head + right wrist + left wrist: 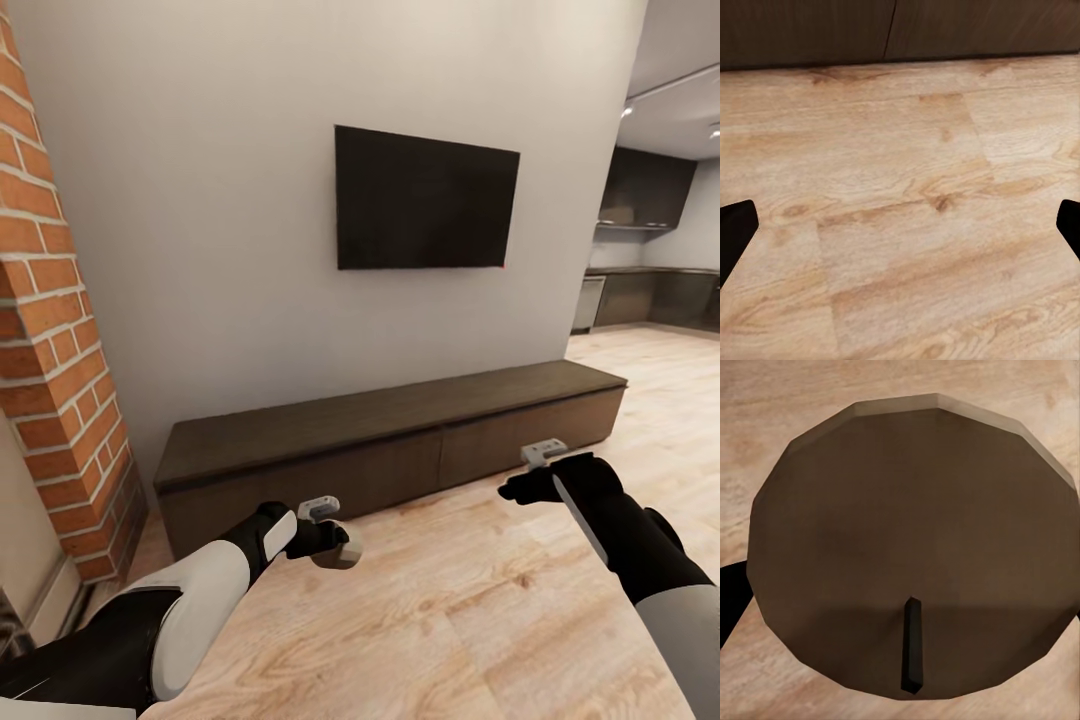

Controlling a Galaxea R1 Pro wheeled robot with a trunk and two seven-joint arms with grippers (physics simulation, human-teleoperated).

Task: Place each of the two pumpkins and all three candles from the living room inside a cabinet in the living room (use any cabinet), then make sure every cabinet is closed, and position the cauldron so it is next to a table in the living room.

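While the cabinet (400, 440) stands shut along the wall, the left gripper (335, 545) clasps 1 candle (911, 544) (wick up) above the floor; the right gripper (520, 488) is spread, empty.

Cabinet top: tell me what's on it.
Nothing rests on the cabinet top in the head view. Its doors look shut, so the inside is hidden. The left gripper holds a candle.

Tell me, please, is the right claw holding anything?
No, the right claw is open, with bare wooden floor between its fingertips.
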